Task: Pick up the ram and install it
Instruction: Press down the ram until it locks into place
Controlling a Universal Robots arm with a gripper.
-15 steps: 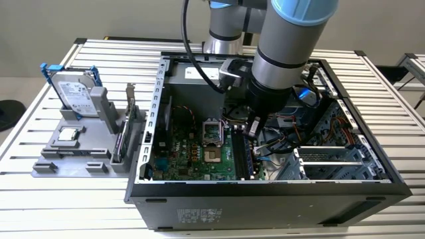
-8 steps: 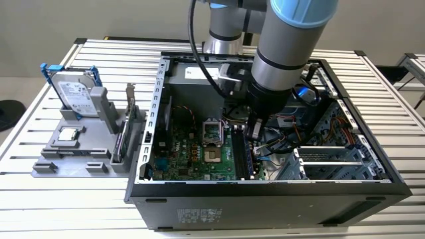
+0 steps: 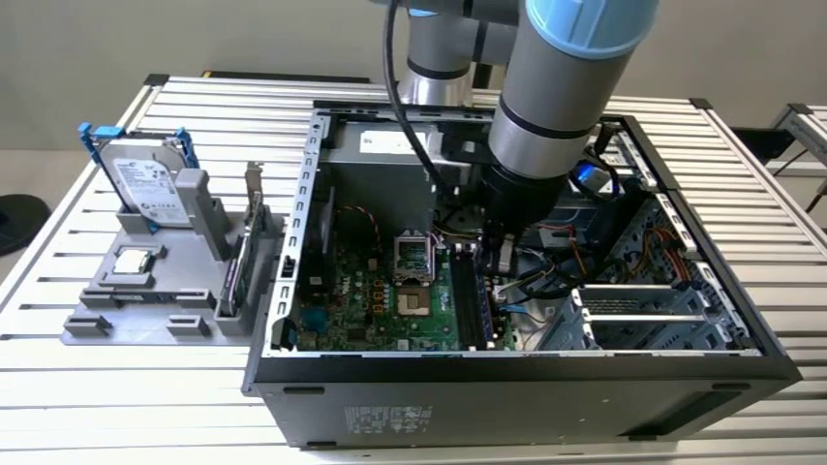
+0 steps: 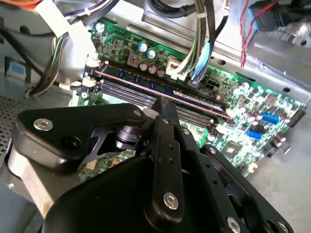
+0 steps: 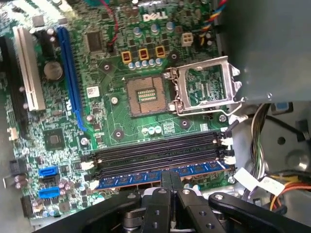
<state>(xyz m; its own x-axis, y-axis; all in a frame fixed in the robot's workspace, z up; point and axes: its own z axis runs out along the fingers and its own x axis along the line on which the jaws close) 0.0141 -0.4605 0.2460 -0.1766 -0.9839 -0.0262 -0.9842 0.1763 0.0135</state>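
Gripper [image 5: 170, 180] low centre of first wrist view, clenched on ram [image 5: 160, 177], blue stick aligned over outermost of 4 motherboard [image 5: 121, 121] slots for seating.

Matt black plastic-looking gripper [image 5: 170, 182]; glossy green motherboard [image 5: 121, 121]; dull grey sheet-metal case [image 3: 517, 407].

You are looking at a bright green motherboard [image 5: 121, 126] speckled with silver solder points. The ram [image 5: 160, 175] held over it is blue with dark chips in a row. At its twelve o'clock in the first wrist view lie black memory slots [image 5: 155, 153] with white end clips. A blue expansion slot [image 5: 68, 73] stands beside a white one [image 5: 28, 68]. The gripper [image 5: 170, 182] is matte black. The computer case [image 3: 517, 407] is black, on a silver ribbed table [image 3: 116, 387]; the parts holder [image 3: 168, 291] is grey.
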